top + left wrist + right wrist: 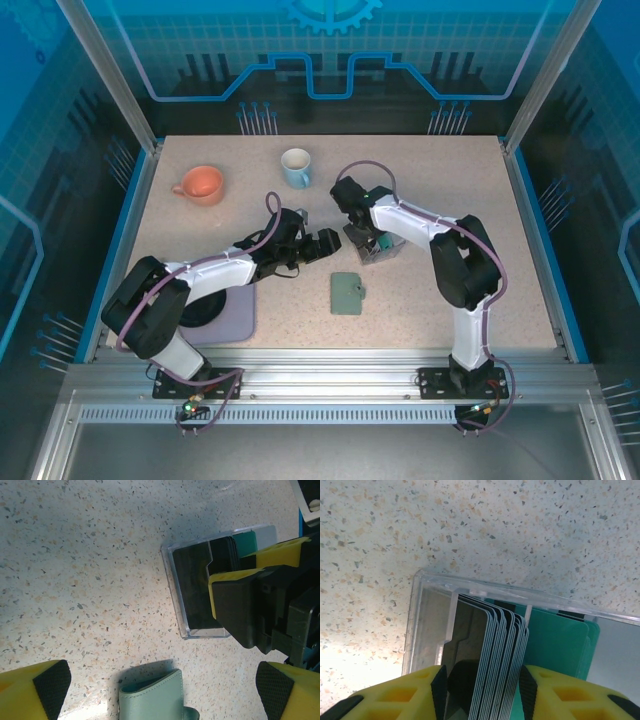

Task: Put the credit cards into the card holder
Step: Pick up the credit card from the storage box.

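— How far along are you?
— Barely started, I'd judge. The thin grey-edged and teal plastic credit cards (500, 650) stand in the clear plastic box (427, 610), centre of the top view. Your right jaws straddle the stack; clamped or not, I cannot tell.
— And the left?
— Jaws wide apart, empty. The flat sage-green folding card holder (347, 293) lies just below the box.

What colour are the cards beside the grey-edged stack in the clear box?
Those cards are teal-green, clearest in the right wrist view.
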